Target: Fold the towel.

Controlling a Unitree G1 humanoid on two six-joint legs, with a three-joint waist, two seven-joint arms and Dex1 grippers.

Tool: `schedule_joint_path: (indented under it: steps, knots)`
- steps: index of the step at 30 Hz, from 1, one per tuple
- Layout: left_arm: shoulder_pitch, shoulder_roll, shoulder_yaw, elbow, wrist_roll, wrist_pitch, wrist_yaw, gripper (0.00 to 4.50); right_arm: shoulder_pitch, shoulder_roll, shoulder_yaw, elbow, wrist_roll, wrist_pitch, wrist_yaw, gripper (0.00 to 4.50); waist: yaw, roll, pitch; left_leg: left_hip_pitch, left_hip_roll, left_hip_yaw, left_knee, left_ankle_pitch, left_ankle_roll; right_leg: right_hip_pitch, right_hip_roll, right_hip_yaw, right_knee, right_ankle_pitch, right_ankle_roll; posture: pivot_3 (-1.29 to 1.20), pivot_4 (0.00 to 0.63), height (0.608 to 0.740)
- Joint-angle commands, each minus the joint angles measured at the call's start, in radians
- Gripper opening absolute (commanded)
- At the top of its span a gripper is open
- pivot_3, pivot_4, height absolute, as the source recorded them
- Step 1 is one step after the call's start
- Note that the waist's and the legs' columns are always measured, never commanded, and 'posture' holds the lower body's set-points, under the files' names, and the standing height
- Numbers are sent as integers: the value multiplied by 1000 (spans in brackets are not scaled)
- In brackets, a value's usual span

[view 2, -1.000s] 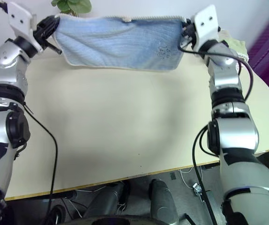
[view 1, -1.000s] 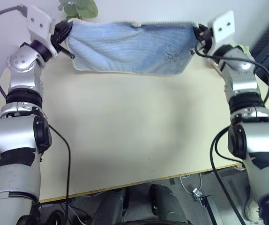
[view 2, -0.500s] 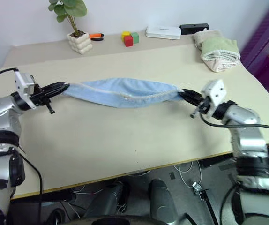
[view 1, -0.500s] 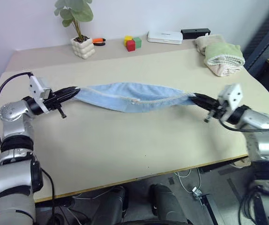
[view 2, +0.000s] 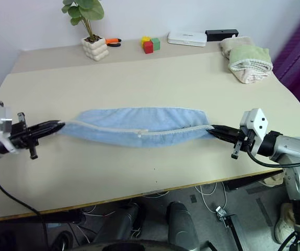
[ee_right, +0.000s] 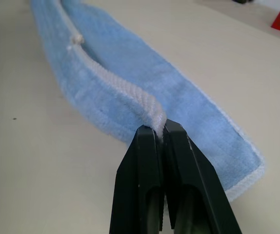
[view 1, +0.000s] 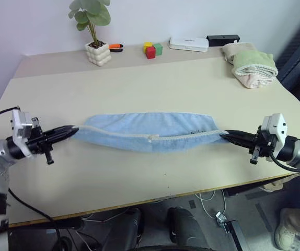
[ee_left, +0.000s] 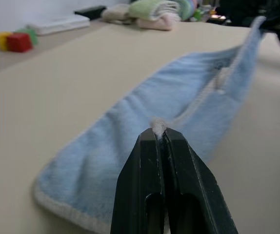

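Stretching between the two sets of jaws, the towel (view 1: 150,133) lies partly on the bench (view 1: 139,83), its long axis running straight from the left gripper (view 1: 72,129) to the right gripper (view 1: 228,134). Each pair of jaws is clenched on a corner of the pale border, so the cloth begins right at the fingertips and runs away from them toward the other arm; neither arm is nearer. The body of the towel rests doubled on the bench, the held edge still raised above it. A second ago it hung spread and raised at the far side, and both arms have since drawn back and down, laying only its far part down. Folding the held edge over to the far side looks like the next call.
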Motion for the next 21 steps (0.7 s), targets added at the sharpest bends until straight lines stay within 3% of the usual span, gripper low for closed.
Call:
schedule_joint_path:
  steps: [1, 6, 15, 21]
  knots:
    - [69, 15, 88, -113, -50, 48, 55, 0, 16, -33, -60, -11, 7, -22, 25, 76, 4, 0, 0, 0, 0, 0, 0, 0, 0, 0, 0, 0, 0, 0, 0, 0, 150, 740]
    - [111, -12, 100, -143, -46, 40, 98, 0, -9, -55, -67, 43, 14, -27, 80, 76, 16, 0, 0, 1, 0, 1, 0, 0, 0, 1, 0, 0, -1, -1, -1, 0, 150, 740]
    - [-157, -77, 47, 142, 74, -156, 187, 0, -194, 32, 24, 184, -97, -134, -4, 76, 20, 0, 0, 1, 0, 1, 1, 0, 0, 2, 0, -1, -2, 0, 0, 0, 150, 740]
    - [-219, -109, -6, 247, 140, -249, 199, 0, -261, 80, 77, 262, -159, -209, -27, 76, 15, 0, 0, 1, 0, 2, -1, 0, 1, 0, 0, 0, -1, 2, 2, 0, 150, 740]
